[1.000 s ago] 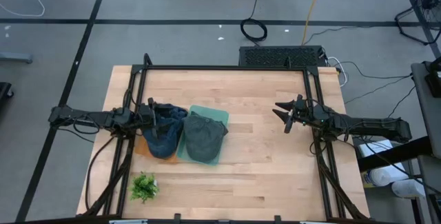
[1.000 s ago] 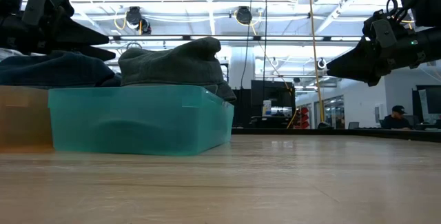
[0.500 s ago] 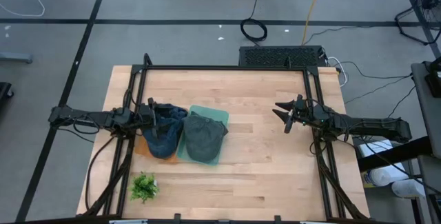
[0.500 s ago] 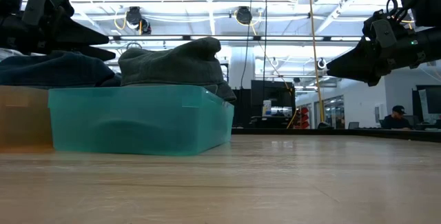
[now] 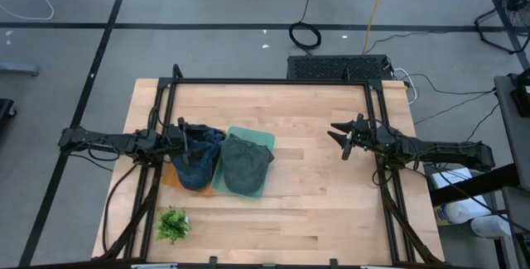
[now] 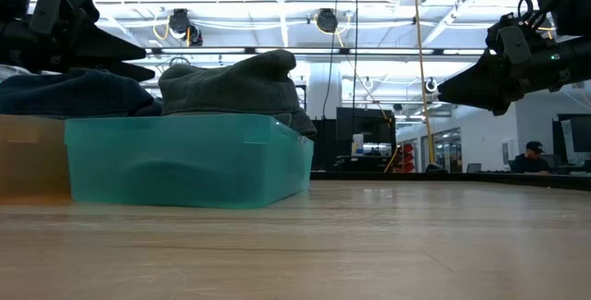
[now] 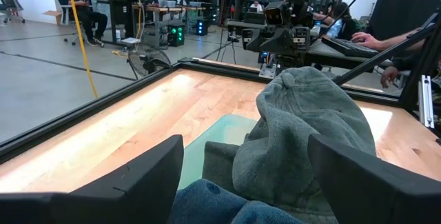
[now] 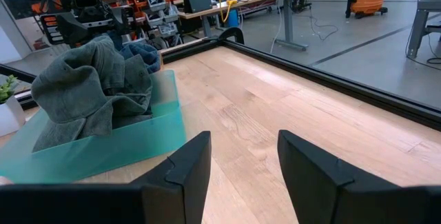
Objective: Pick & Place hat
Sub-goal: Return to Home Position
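While both arms hang level over the table, one potted plant (image 5: 173, 223) by the front edge, left gripper (image 5: 184, 134) spread wide and empty above one blue cloth heap (image 5: 197, 160) in one orange bin (image 6: 32, 166), one green bin (image 6: 185, 162) touching it, dark caps (image 5: 244, 165) heaped inside, number unclear, right gripper (image 5: 343, 141) well apart, fingers parted, holding nothing.

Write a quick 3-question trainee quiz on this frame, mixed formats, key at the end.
1. True or false: the green bin is empty.
2. Which of these stands on the table? A) a small plant B) a mug C) a tape roll
3. Fill in: the right gripper hovers above the table with its fingers ____.
Key: 1 false, a dark cap fills it; 2 A; 3 open.
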